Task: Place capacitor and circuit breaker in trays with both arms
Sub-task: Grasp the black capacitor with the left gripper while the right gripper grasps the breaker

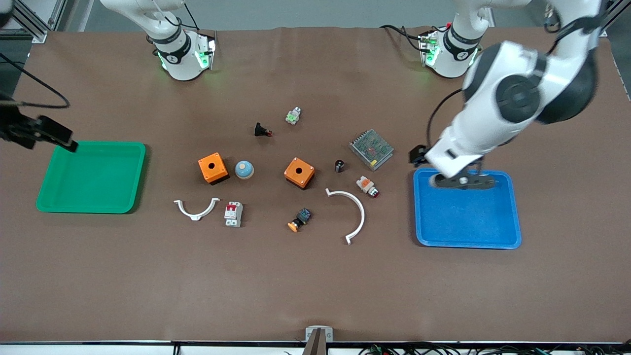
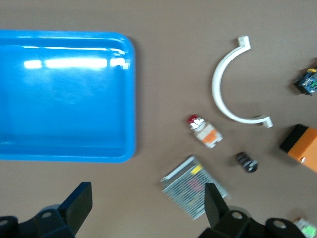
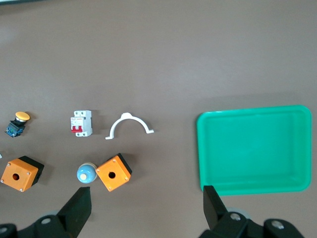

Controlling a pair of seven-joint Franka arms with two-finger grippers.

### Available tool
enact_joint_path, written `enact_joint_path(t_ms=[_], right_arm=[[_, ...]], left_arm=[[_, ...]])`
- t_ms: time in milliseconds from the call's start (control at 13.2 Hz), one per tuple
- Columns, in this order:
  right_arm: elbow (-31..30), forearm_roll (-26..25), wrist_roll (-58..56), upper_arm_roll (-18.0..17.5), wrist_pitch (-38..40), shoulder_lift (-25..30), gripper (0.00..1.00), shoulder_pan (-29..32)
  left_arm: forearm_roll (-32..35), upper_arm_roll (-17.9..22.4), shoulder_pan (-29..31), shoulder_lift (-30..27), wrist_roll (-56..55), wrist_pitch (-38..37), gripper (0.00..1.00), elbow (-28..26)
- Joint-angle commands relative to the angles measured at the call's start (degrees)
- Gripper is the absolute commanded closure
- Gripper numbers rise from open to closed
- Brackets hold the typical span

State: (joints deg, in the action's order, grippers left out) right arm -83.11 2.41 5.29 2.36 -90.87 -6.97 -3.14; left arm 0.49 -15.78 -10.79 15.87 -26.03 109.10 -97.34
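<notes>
The capacitor (image 1: 339, 165) is a tiny black cylinder on the table between an orange box (image 1: 299, 172) and a metal-mesh box (image 1: 371, 148); it also shows in the left wrist view (image 2: 246, 162). The circuit breaker (image 1: 233, 213), white-grey with a red switch, lies nearer the front camera than the other orange box (image 1: 213, 167); the right wrist view shows it too (image 3: 81, 123). My left gripper (image 1: 463, 181) (image 2: 146, 208) hangs open and empty over the blue tray's (image 1: 512, 212) far rim. My right gripper (image 1: 59, 138) (image 3: 146, 208) is open and empty, high over the green tray's (image 1: 138, 172) far corner.
Loose parts lie mid-table: a blue dome (image 1: 244, 169), two white curved brackets (image 1: 196, 209) (image 1: 352, 212), a white-and-orange cylinder (image 1: 368, 186), a yellow-capped button (image 1: 298, 220), a black part with a red tip (image 1: 262, 130) and a green-tipped part (image 1: 293, 116).
</notes>
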Motion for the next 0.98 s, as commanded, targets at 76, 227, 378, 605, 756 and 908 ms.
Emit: enact_joint_path(t_ms=[76,227,378,605,756,908], right_arm=[[-0.7,-0.2,0.6,0.1,-1.9,-4.5,0.00,-7.6],[-2.9,-0.2,3.3,0.1,-6.0,-7.3,0.00,-11.9],[-5.8,0.0,8.4,0.1,-12.6,-11.4,0.00,-15.5],[-9.7,0.3,16.0,0.0,-21.9,-16.1,0.00,-18.3],[-10.5,0.4,17.1,-0.1,-26.0,-19.8,0.00,-18.4],[-10.5,0.8,17.1,-0.1,-28.6,-22.5,0.00,-19.2]], left_arm=[[0.2,0.0,-7.7,4.3,-14.5,13.4,0.00,-6.6],[0.3,0.1,-12.5,7.8,-21.9,16.9,0.01,-6.6],[1.3,0.3,-15.2,10.9,-26.7,19.6,0.10,-6.6],[5.2,0.1,-17.1,14.3,-32.0,21.1,0.28,-6.6],[5.2,0.1,-18.3,15.9,-34.1,22.6,0.31,-6.6],[5.3,0.1,-18.7,17.3,-35.4,24.4,0.32,-6.6]])
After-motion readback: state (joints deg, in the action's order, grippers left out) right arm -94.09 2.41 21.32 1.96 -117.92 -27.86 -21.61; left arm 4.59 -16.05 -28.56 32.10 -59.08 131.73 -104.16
